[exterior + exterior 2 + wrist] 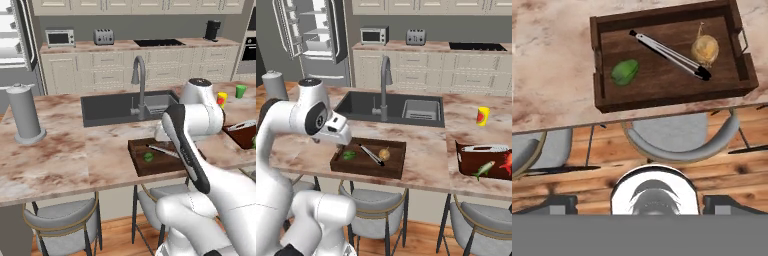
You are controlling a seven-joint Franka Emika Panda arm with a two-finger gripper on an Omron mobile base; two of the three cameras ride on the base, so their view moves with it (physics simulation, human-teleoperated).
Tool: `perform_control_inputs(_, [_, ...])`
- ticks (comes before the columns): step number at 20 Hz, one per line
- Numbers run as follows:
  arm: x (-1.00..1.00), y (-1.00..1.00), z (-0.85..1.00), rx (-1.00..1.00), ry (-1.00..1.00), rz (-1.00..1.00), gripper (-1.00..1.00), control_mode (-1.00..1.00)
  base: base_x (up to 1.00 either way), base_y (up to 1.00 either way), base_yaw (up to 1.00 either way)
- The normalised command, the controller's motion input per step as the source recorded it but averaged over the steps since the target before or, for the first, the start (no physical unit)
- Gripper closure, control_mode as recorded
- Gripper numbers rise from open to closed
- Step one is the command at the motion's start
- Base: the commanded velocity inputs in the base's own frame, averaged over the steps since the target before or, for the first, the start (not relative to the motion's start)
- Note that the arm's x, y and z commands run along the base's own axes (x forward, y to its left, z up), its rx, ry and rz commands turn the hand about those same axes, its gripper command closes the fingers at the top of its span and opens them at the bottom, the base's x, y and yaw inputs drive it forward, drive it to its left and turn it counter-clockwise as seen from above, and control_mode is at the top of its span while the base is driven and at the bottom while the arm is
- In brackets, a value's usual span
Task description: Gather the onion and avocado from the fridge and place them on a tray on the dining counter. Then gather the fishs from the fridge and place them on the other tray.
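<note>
The marbled counter (426, 150) is carrying the tray (612, 102), where the avocado (624, 72) and onion (705, 49) are lying beside tongs (669, 54), ahead of the gripper (639, 204), which is standing open, holding nothing.

arm (286, 120) raised, fingers (559, 202) spread apart

Both base views face the dining counter (75, 150) from behind; the hand view looks straight down on the tray (672, 95)
</note>
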Motion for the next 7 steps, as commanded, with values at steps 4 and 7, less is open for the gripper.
perform_control_inputs(4, [-0.88, 0.00, 0.11, -0.02, -0.15, 0.00, -1.00, -1.00, 0.00, 0.00, 0.00])
perform_control_inputs(7, [-0.76, 0.00, 0.00, -0.02, -0.16, 0.00, -1.00, -1.00, 0.00, 0.00, 0.00])
